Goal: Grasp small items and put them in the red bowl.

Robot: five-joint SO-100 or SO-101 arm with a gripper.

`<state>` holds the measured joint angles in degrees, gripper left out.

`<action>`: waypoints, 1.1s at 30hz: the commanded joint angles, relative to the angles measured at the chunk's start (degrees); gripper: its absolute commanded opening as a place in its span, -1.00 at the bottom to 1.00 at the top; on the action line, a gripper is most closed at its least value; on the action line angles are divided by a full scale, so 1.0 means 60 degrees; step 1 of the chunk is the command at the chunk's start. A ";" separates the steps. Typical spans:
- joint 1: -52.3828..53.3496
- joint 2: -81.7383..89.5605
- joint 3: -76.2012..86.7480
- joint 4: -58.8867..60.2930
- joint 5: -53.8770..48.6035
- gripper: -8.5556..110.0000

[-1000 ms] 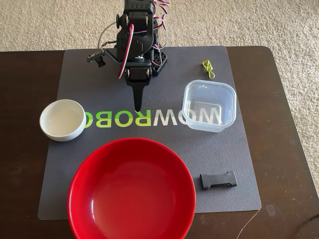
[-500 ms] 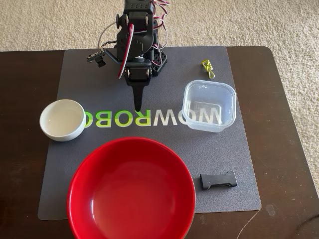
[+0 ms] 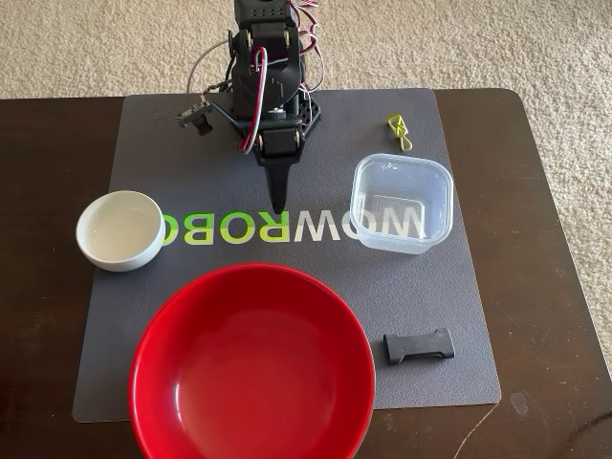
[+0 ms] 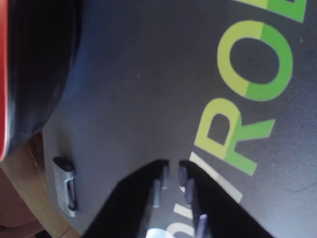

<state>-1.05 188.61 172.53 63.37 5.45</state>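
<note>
Fixed view: gripper (image 3: 278,206) is pointing down at the grey mat (image 3: 143,316), its fingers (image 4: 182,171) nearly pressed together and pinching nothing. Red bowl (image 3: 251,368) is sitting at the mat's near edge. Small white bowl (image 3: 120,229) is resting to its upper left. Clear tub (image 3: 401,203) is standing right of the gripper, yellow-green band (image 3: 399,132) beyond it. Black bone-shaped piece (image 3: 418,345) is lying right of the red bowl. The desk (image 3: 43,316) is carrying everything.
</note>
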 commanded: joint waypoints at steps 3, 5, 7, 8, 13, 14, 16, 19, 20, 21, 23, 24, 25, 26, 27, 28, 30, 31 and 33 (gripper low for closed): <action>0.0967 0.0015 0.0234 -0.1187 0.0059 -0.70; 0.1201 0.0015 0.0410 -0.1787 0.0264 -0.70; 0.1348 0.0000 0.0586 -0.1948 0.3589 -0.74; 0.1904 0.0000 0.0718 -0.2227 0.3237 -0.63; 0.1245 -0.0015 -0.0615 -0.2461 0.4585 -0.43; 0.0835 -0.0161 -0.1040 -0.2432 0.4878 -0.42; -0.0220 -0.1230 -0.2124 -0.2197 0.5376 -0.40; -0.2095 -0.3853 -0.4629 -0.0806 0.5742 -0.38; -0.2754 -0.4893 -0.5435 -0.0161 0.5830 -0.38; -0.3384 -0.5947 -0.6138 0.0454 0.5801 -0.38; -0.4365 -0.7822 -0.7134 0.1333 0.5596 -0.38; -0.4746 -0.8350 -0.7310 0.1465 0.5493 -0.38; -0.5098 -0.8657 -0.7324 0.1465 0.5522 -0.37; -0.5405 -0.8965 -0.7295 0.1392 0.5537 -0.37; -0.5625 -0.9404 -0.7310 0.1348 0.5493 -0.36; -0.5771 -1.0049 -0.7324 0.1304 0.5552 -0.36; -0.5742 -1.1309 -0.7310 0.1040 0.5610 -0.36; -0.5669 -1.1865 -0.7222 0.0835 0.5713 -0.36; -0.5405 -1.2642 -0.7061 0.0264 0.5801 -0.36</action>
<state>-34.10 118.74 131.04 68.12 39.55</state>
